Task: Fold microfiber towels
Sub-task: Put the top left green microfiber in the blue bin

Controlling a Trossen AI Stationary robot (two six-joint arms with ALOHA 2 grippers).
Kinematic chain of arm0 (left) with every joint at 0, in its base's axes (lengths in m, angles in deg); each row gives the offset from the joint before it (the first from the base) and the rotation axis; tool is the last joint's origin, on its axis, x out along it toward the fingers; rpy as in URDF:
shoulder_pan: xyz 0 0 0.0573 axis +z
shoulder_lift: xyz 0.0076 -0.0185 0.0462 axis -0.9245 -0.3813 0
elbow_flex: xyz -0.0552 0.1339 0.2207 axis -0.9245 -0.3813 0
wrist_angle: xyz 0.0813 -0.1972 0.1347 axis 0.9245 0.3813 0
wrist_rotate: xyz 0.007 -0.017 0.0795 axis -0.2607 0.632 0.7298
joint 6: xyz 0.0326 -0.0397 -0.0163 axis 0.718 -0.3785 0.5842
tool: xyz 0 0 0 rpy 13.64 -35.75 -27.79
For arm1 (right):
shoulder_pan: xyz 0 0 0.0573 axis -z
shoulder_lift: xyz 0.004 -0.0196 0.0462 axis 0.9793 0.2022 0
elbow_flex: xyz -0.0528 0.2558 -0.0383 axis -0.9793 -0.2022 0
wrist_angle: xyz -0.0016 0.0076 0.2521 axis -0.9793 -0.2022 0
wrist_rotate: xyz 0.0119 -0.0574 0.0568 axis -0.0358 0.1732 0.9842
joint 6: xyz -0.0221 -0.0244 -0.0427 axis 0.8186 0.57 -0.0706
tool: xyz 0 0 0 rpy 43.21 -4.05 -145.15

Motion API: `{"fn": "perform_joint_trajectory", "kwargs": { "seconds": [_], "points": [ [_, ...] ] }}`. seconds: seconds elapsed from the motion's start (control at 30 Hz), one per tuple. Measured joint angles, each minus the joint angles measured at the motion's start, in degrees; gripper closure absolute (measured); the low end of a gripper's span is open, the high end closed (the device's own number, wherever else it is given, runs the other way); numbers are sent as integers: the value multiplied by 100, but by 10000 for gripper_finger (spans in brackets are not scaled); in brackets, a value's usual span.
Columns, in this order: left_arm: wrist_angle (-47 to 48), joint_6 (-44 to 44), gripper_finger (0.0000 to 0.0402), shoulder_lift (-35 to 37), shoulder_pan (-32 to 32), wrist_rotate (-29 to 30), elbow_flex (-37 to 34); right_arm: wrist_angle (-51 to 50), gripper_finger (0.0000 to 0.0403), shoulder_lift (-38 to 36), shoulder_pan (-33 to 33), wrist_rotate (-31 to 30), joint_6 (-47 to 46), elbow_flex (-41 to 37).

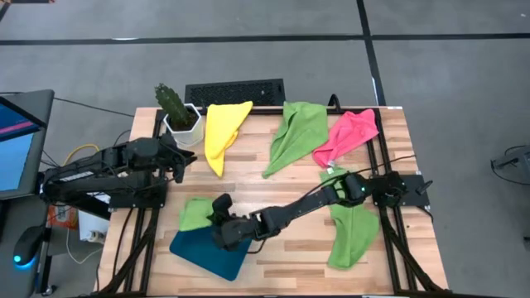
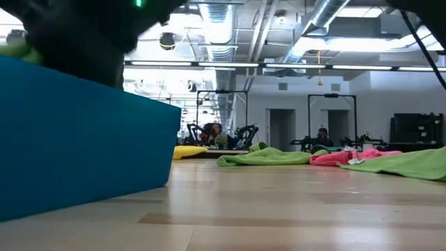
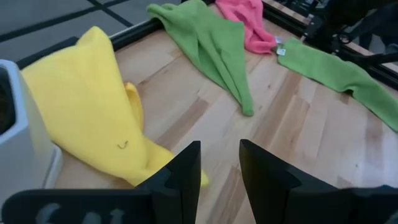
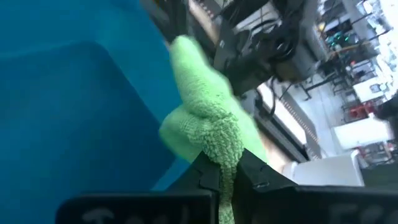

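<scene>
text: none legible | labels: none | signs: none

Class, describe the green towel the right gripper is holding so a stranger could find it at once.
Start at the teal tray on the table's near left. The towel is bunched on its far edge, pinched by the right gripper. The other green towels lie spread out, untouched.

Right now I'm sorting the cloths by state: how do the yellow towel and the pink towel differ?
The yellow towel lies at the table's back left beside the cactus pot; the pink towel lies at the back right. Yellow is drawn into a long narrow shape; pink is bunched and shorter. Both are unfolded, untouched by either tool.
</scene>
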Motion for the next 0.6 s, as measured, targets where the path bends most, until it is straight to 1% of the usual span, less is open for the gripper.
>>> {"fn": "perform_joint_trajectory", "kwargs": {
  "seconds": [0.13, 0.23, 0.4, 0.6],
  "points": [
    [-21, -2, 299, -5, 0, 170, 0, -84, 377, -60, -155, -12, 208, 5],
    [-27, -2, 299, -5, 0, 211, 0, -181, 378, -58, -237, 45, 194, 5],
    [-33, 7, 299, -5, 0, 432, 0, -294, 367, -14, -137, 496, -384, 3],
    [-44, 31, 299, -5, 0, 470, 0, -356, 376, -14, 59, 899, -531, 1]
  ]
}}
